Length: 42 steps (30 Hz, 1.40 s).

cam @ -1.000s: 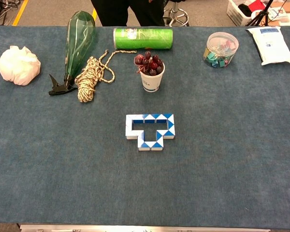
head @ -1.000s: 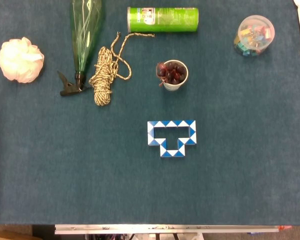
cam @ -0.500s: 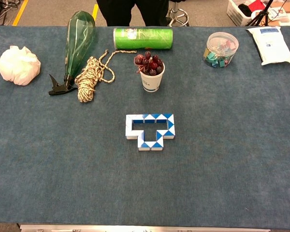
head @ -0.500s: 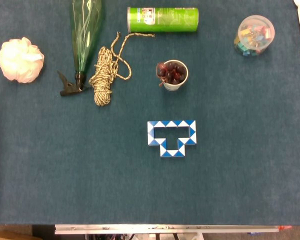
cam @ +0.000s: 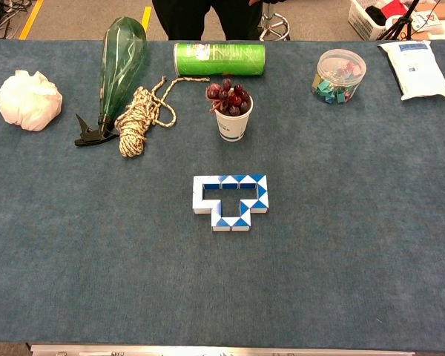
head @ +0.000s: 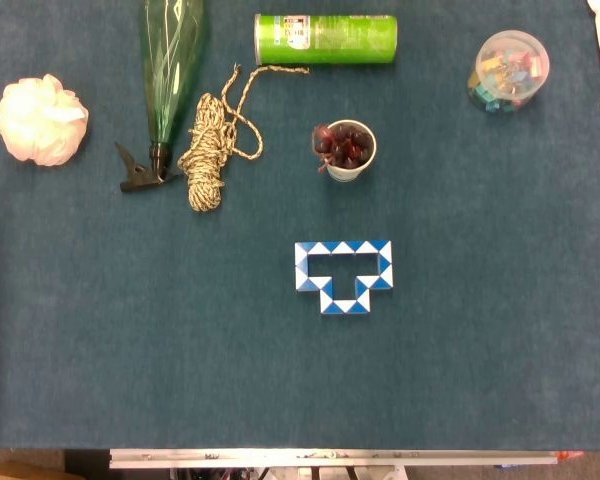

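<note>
Neither of my hands shows in the head view or the chest view. A blue and white twist-snake puzzle (head: 344, 276) (cam: 231, 202) lies folded in a T-like loop at the middle of the blue table cloth. Behind it stands a white paper cup of dark red grapes (head: 348, 148) (cam: 231, 111). A coil of pale rope (head: 212, 146) (cam: 139, 115) lies left of the cup. Beside the rope lies a green spray bottle (head: 168, 62) (cam: 119, 68) with a black trigger. A green cylindrical can (head: 325, 39) (cam: 219, 58) lies on its side at the back.
A white bath pouf (head: 42, 120) (cam: 28, 100) sits at the far left. A clear tub of coloured clips (head: 509, 69) (cam: 338, 76) stands at the back right, with a white packet (cam: 417, 68) beyond it. A person in dark clothes (cam: 200, 16) stands behind the table.
The person behind the table has shifted slightly. Nothing on the table has moved.
</note>
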Motion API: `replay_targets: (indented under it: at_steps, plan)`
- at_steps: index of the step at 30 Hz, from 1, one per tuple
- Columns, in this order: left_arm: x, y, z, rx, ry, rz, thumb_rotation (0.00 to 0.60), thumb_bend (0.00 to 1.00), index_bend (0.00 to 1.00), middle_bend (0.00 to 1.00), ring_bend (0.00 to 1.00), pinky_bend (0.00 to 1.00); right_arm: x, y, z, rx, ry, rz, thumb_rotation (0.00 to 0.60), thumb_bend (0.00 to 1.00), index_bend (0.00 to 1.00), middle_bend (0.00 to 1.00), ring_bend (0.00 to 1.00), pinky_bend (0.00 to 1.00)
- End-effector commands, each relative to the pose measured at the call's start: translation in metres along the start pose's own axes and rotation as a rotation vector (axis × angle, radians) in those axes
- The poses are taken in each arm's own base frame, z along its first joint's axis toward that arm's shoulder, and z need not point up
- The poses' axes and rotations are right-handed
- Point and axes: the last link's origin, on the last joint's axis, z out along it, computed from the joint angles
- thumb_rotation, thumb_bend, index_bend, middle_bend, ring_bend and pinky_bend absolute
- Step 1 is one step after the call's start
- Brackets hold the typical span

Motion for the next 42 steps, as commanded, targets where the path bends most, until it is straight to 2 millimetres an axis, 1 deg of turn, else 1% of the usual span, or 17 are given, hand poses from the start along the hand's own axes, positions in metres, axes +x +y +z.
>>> replay_targets:
  at_steps: [1,11,16,22,27,32,35,39,42]
  plan:
    - [0.000,0.000,0.000,0.001,0.002,-0.001,0.590,0.00,0.00,0.00,0.00,0.00,0.000,0.000,0.000,-0.001,0.002,-0.003,0.600,1.00,0.00,0.00,0.00,0.00]
    - [0.001,-0.001,0.000,0.004,0.006,-0.004,0.592,0.00,0.00,0.00,0.00,0.00,-0.004,-0.002,0.003,0.017,-0.023,0.021,0.600,1.00,0.00,0.00,0.00,0.00]
    - [0.001,-0.001,0.000,0.004,0.005,-0.005,0.591,0.00,0.00,0.00,0.00,0.00,-0.005,-0.011,0.012,0.091,0.025,0.075,0.600,1.00,0.00,0.00,0.00,0.00]
    - [0.002,0.000,-0.001,0.001,0.010,-0.009,0.589,0.00,0.00,0.00,0.00,0.00,-0.005,-0.039,0.034,0.254,0.105,0.169,0.600,1.00,0.00,0.00,0.00,0.00]
    - [0.005,-0.002,-0.001,0.005,0.019,-0.017,0.588,0.00,0.00,0.00,0.00,0.00,-0.011,-0.065,0.053,0.370,0.089,0.338,0.600,1.00,0.00,0.00,0.00,0.00]
    - [0.007,-0.004,-0.001,0.010,0.020,-0.021,0.590,0.00,0.00,0.00,0.00,0.00,-0.019,-0.089,0.072,0.459,0.124,0.475,0.600,1.00,0.00,0.00,0.00,0.00]
    - [0.007,-0.004,-0.001,0.010,0.018,-0.024,0.591,0.00,0.00,0.00,0.00,0.00,-0.026,-0.106,0.083,0.494,0.104,0.633,0.600,1.00,0.00,0.00,0.00,0.00]
    - [0.008,-0.004,-0.001,0.007,0.019,-0.026,0.588,0.00,0.00,0.00,0.00,0.00,-0.032,-0.122,0.097,0.498,0.037,0.812,0.600,1.00,0.00,0.00,0.00,0.00]
    - [0.008,-0.004,-0.001,0.007,0.020,-0.026,0.587,0.00,0.00,0.00,0.00,0.00,-0.034,-0.133,0.104,0.502,-0.019,0.900,0.600,1.00,0.00,0.00,0.00,0.00]
